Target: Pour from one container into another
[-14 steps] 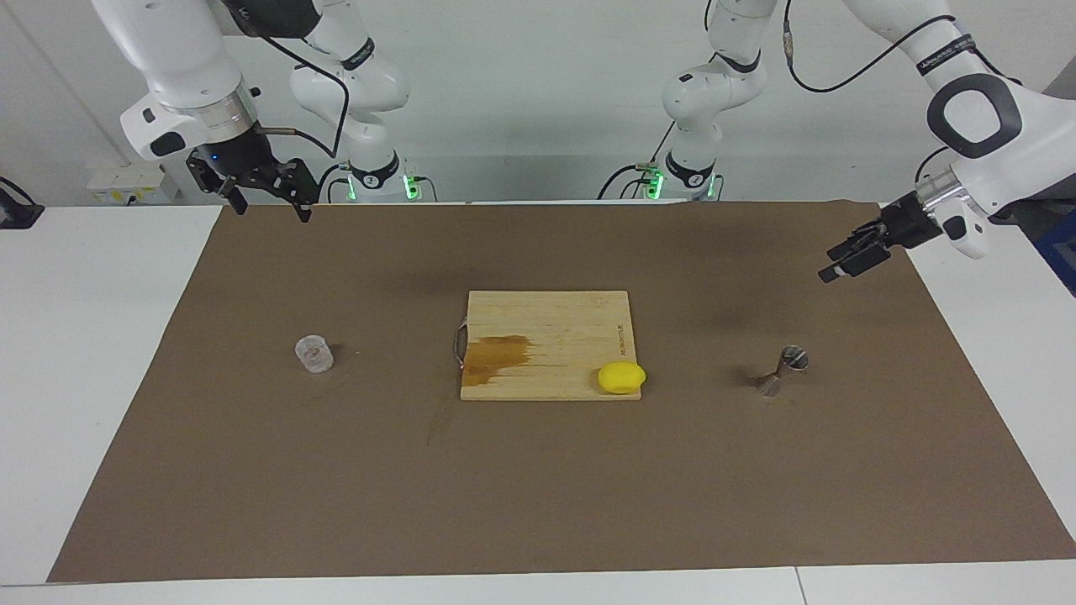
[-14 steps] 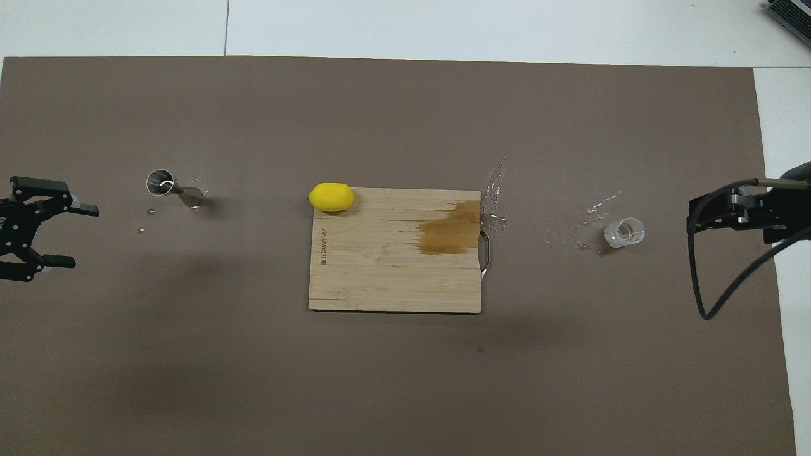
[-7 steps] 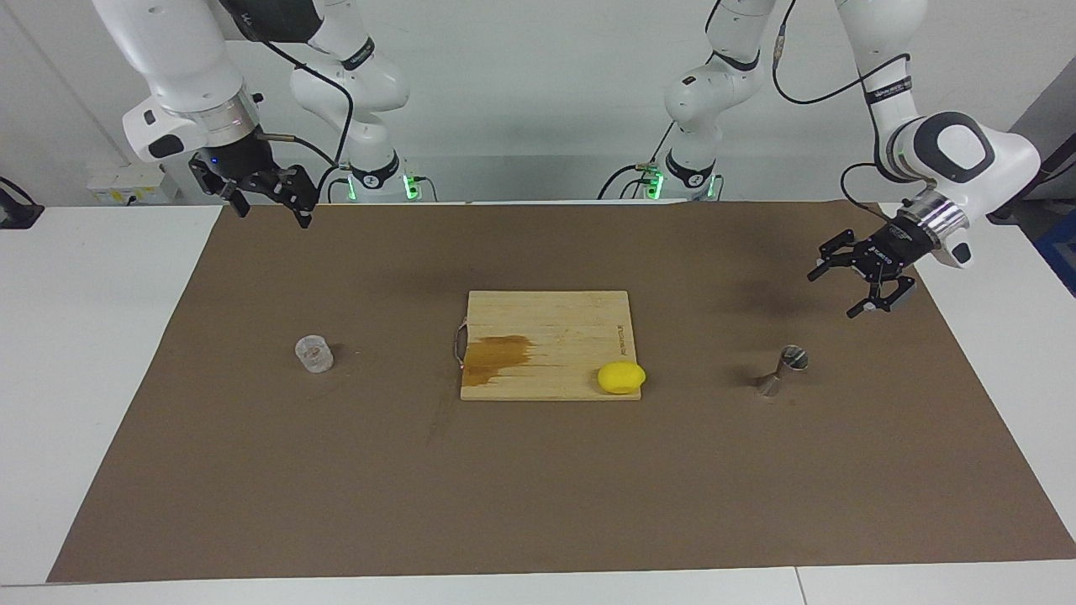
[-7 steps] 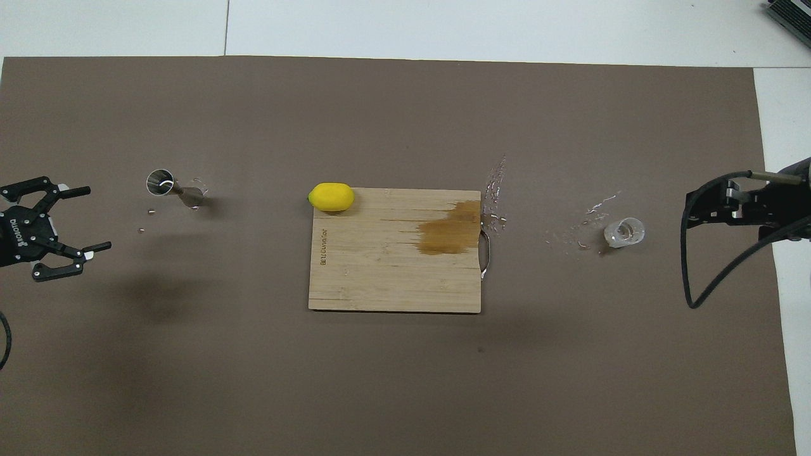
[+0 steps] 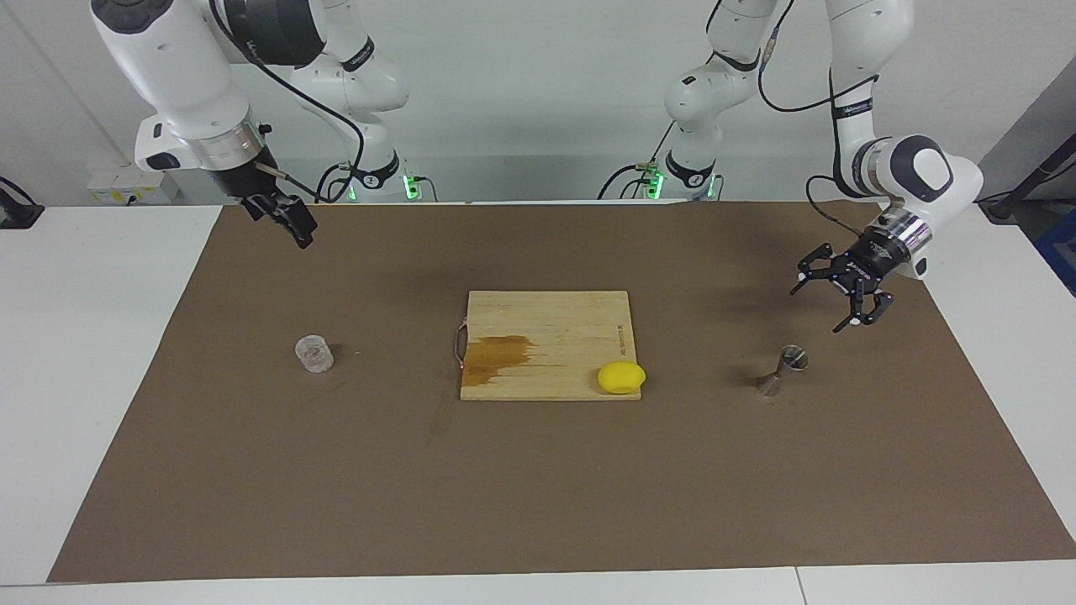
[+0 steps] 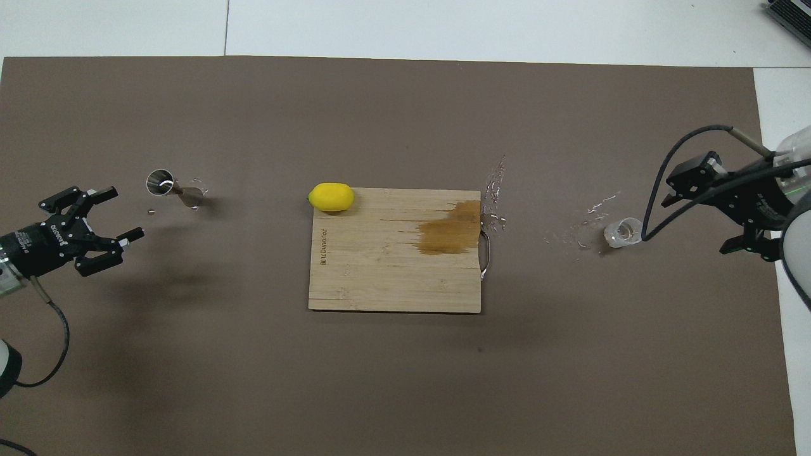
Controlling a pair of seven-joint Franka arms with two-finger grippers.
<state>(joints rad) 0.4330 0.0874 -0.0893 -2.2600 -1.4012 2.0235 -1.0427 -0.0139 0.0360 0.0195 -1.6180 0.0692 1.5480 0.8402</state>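
The clear cup [image 5: 313, 354] [image 6: 624, 232] stands upright on the brown mat toward the right arm's end of the table. The steel jigger [image 5: 793, 360] [image 6: 160, 182] stands upright on the mat toward the left arm's end. My left gripper [image 5: 832, 296] [image 6: 127, 212] hangs open and empty over the mat close beside the jigger, not touching it. High over the mat at the middle of the other end, my right gripper [image 5: 292, 225] [image 6: 697, 221] is open and holds nothing, well apart from the cup.
A wooden cutting board [image 5: 546, 323] [image 6: 380, 278] with a wet brown stain lies mid-table. A yellow lemon [image 5: 621, 377] [image 6: 331, 197] sits at its corner. Water drops [image 6: 586, 218] are scattered on the mat between board and cup.
The left gripper has turned, come down and moved in beside the jigger. The right gripper has swung round and shifted slightly toward the cup. Cup and jigger have not moved.
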